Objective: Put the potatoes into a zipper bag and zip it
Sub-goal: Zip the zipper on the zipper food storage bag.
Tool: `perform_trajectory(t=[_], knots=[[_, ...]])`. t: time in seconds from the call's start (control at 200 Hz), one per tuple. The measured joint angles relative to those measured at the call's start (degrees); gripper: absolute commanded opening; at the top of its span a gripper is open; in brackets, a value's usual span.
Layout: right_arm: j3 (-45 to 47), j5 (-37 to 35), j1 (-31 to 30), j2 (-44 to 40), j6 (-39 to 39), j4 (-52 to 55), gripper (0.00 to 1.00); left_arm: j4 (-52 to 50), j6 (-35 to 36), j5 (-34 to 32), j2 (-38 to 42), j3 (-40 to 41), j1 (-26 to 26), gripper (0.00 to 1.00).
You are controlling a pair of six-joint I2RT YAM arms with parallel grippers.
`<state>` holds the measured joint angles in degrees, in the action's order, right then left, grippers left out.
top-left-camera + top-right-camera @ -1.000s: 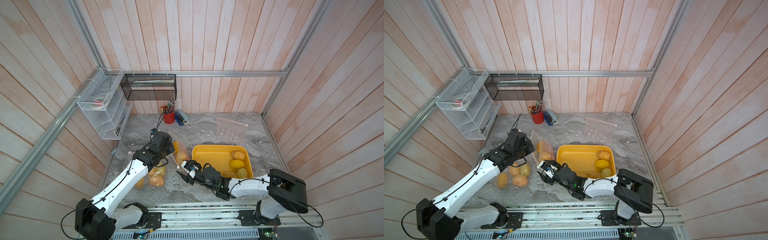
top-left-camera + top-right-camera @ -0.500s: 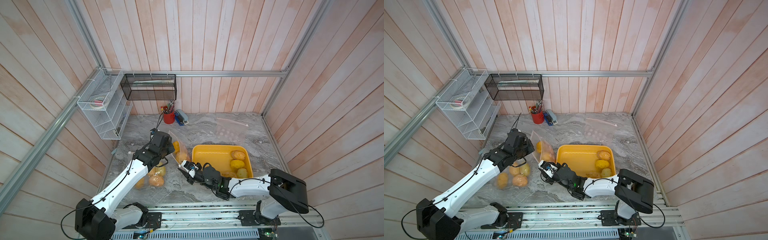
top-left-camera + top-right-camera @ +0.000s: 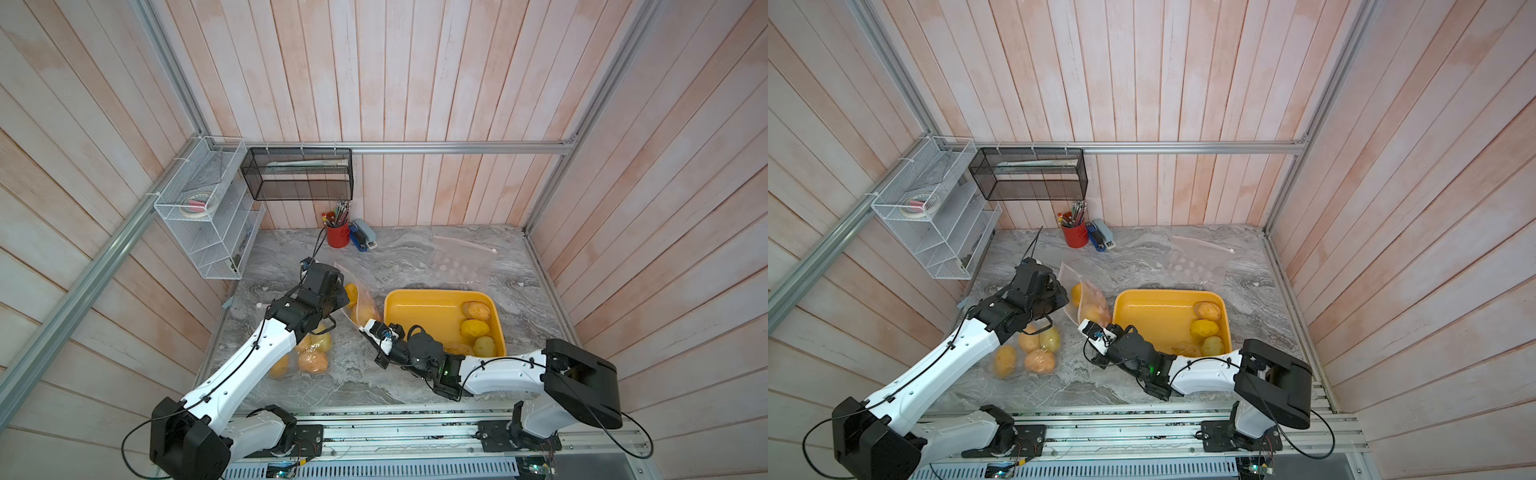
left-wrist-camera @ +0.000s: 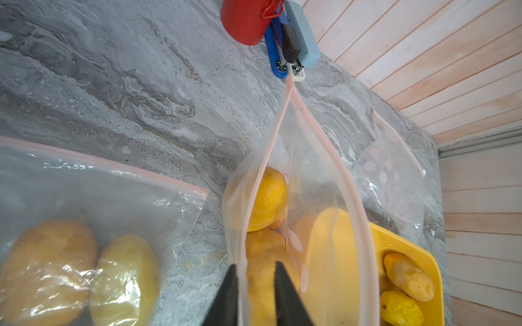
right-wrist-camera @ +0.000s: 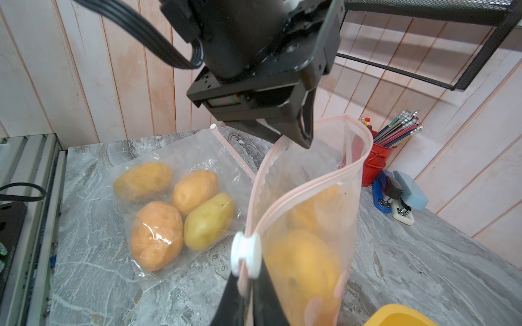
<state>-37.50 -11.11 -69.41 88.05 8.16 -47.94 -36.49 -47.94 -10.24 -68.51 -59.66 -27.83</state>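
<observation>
Halfway: right claw (image 5: 246,279) pinches the unzipped zipper bag (image 5: 308,220) below its slider (image 5: 245,254), left claw (image 4: 255,265) parted astride its mouth; four potatoes (image 3: 474,328) wait in the tray (image 3: 419,305) beside the right claw.

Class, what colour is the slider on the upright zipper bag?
White: the slider on the zipper bag, clearest in right wrist view.

clear open bag (image 5: 324,169) stands upright, its zip undone, with orange-yellow potatoes (image 5: 305,262) inside; four more lie in a flat bag (image 5: 197,146) beside it, four loose in the tray (image 3: 415,311).
</observation>
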Motion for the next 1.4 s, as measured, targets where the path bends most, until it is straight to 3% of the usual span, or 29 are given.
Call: perform_trajectory(t=[0.175, 0.395, 0.62, 1.14, 1.4], knots=[[0.0, -0.7, 0.0, 0.0, 0.7, 0.0, 0.01, -5.5, -1.9, 2.9, 1.8, -2.8, 0.1, 0.46], [0.1, -2.4, 0.0, -0.2, 2.0, -0.3, 0.0, -11.4, -6.1, 12.1, 7.8, -5.6, -0.5, 0.46], [0.1, -3.3, 0.0, -0.2, 2.6, -0.5, 0.0, -15.0, -10.1, 17.6, 4.9, -6.6, -6.9, 0.46], [0.3, -6.9, 0.0, 0.2, 2.6, -2.2, 0.0, -16.4, -12.8, 22.0, 4.2, -6.6, -7.7, 0.46], [0.3, -6.9, 0.0, 0.7, 2.6, -2.4, 0.0, -16.2, -12.7, 22.0, 2.3, -6.6, -7.7, 0.4]])
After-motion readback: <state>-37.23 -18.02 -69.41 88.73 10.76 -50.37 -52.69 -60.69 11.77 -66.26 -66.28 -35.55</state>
